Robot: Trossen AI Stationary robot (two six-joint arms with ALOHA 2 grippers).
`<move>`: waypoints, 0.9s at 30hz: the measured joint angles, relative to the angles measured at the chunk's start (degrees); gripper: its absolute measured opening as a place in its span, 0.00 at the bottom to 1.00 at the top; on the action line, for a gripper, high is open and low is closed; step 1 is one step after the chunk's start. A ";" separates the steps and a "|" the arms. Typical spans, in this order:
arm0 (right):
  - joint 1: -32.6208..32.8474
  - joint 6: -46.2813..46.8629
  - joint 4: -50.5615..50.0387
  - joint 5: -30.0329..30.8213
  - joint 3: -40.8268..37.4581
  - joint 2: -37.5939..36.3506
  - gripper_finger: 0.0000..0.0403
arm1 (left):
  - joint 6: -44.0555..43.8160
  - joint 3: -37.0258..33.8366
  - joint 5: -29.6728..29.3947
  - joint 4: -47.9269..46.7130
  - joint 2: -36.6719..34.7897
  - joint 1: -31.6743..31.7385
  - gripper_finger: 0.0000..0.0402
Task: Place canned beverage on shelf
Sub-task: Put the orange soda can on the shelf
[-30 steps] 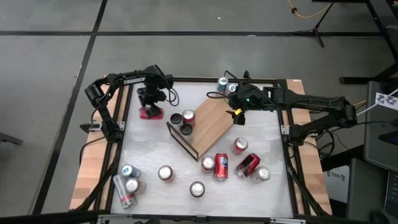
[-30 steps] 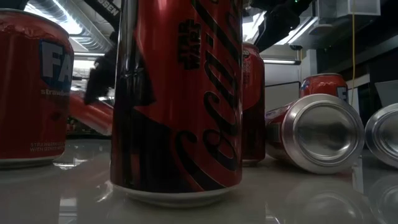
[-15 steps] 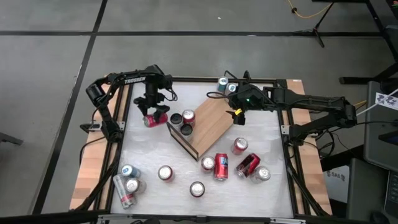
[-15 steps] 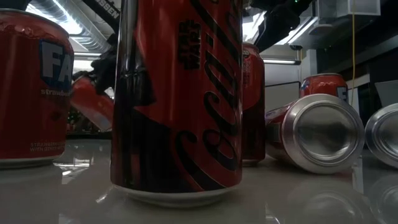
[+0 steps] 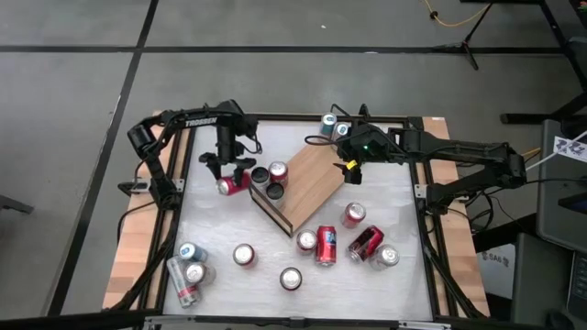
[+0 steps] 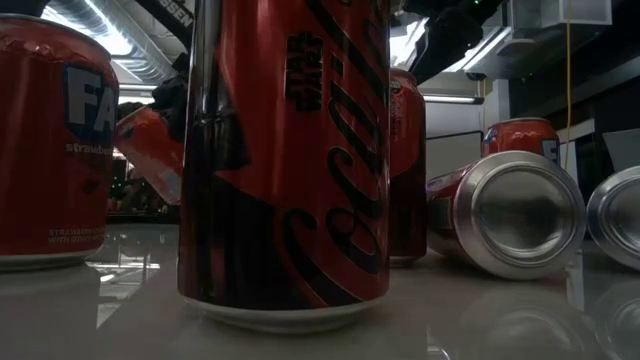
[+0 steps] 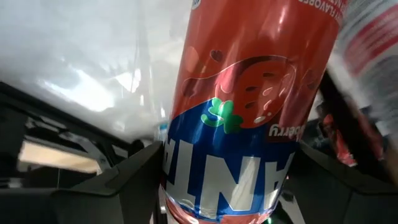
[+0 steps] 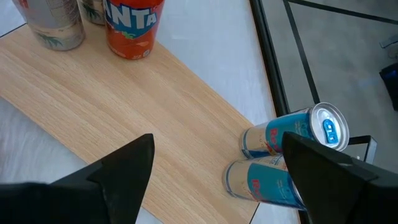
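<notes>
My left gripper (image 5: pixel 231 180) is clamped on a red-and-blue strawberry Fanta can (image 7: pixel 242 118), tilted, just left of the light-wood shelf (image 5: pixel 307 183). My right gripper (image 5: pixel 351 171) hovers with fingers apart over the shelf's far right end.

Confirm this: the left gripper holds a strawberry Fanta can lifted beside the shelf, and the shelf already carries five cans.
Right on the count. The high view shows five cans on the shelf, three clustered at its end nearest the left gripper and two at its far end. The rest stands too: that gripper holds the strawberry Fanta can lifted beside the shelf.
</notes>
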 joint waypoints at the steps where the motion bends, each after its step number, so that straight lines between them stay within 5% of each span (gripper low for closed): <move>1: -0.01 0.01 0.00 0.00 0.02 0.00 0.85 | -0.09 -0.88 0.55 0.01 0.00 -0.31 0.71; 14: 0.01 -0.03 0.00 -0.02 0.00 0.00 0.85 | -4.46 -17.36 16.38 0.03 -0.06 -1.37 0.71; 27: 0.01 -0.03 0.04 -0.02 0.02 0.00 0.85 | -7.23 -25.61 17.96 0.01 -0.09 -1.07 0.80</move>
